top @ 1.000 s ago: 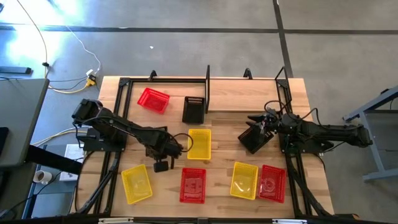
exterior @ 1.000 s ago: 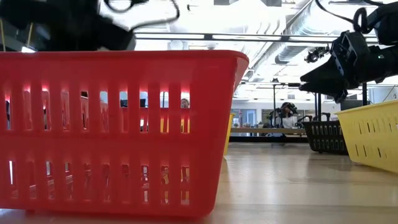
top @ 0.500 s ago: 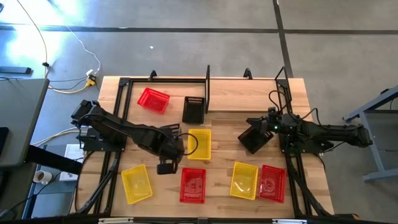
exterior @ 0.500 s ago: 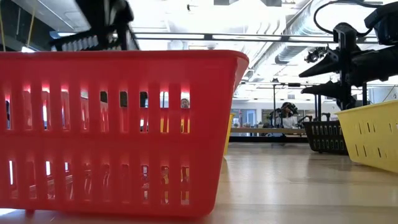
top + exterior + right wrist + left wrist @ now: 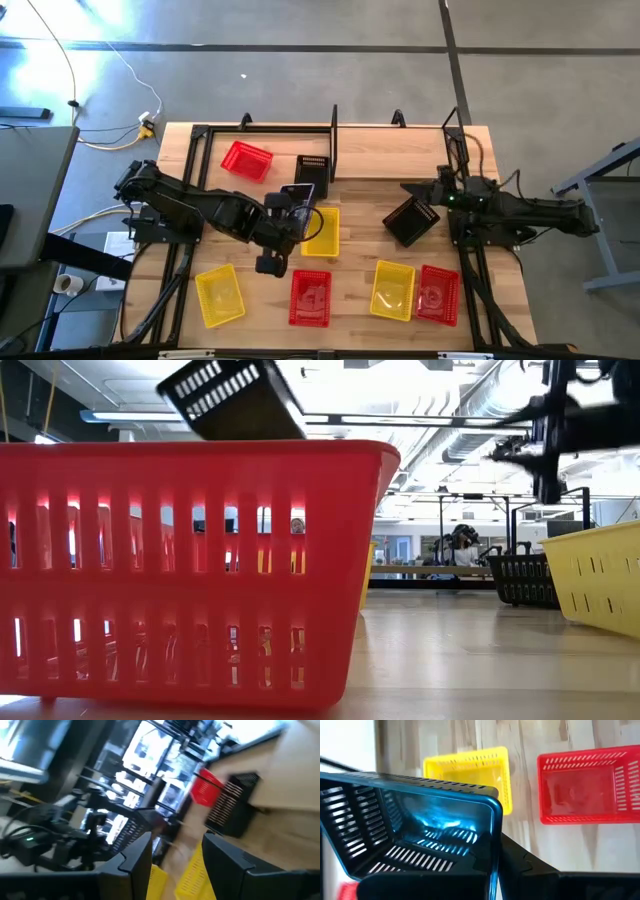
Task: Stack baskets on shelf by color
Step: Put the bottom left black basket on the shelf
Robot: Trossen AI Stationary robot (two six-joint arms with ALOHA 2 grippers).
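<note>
A black basket (image 5: pixel 298 194) hangs in the air over the table's middle, with my left gripper (image 5: pixel 290 211) shut on it; in the low view this basket (image 5: pixel 235 398) shows tilted above the near red basket (image 5: pixel 190 570). Beneath it lies a yellow basket (image 5: pixel 321 231). Another black basket (image 5: pixel 312 174) stands by the shelf (image 5: pixel 334 135), and a red basket (image 5: pixel 246 160) sits inside the shelf's left part. My right gripper (image 5: pixel 415 189) hovers open just beyond a third black basket (image 5: pixel 411 221), touching nothing. My left gripper pinches the black basket's side wall at the rim, close to a corner (image 5: pixel 493 851), one finger inside and one finger (image 5: pixel 530 867) outside. The fingers slant down from the table's left. The basket is lifted clear and tilted, its open side toward the wrist.
Along the near edge stand a yellow basket (image 5: pixel 220 296), a red basket (image 5: pixel 311 298), a yellow basket (image 5: pixel 394 290) and a red basket (image 5: pixel 437 294). The shelf's thin black posts rise at the far edge. Bare wood lies between the middle post and the right arm.
My left gripper has risen, gone toward the far edge and rolled, staying shut; the black basket has come up with it, clear of the table, and tipped. My right gripper has risen a little above its black basket and rolled about its own axis, staying open.
</note>
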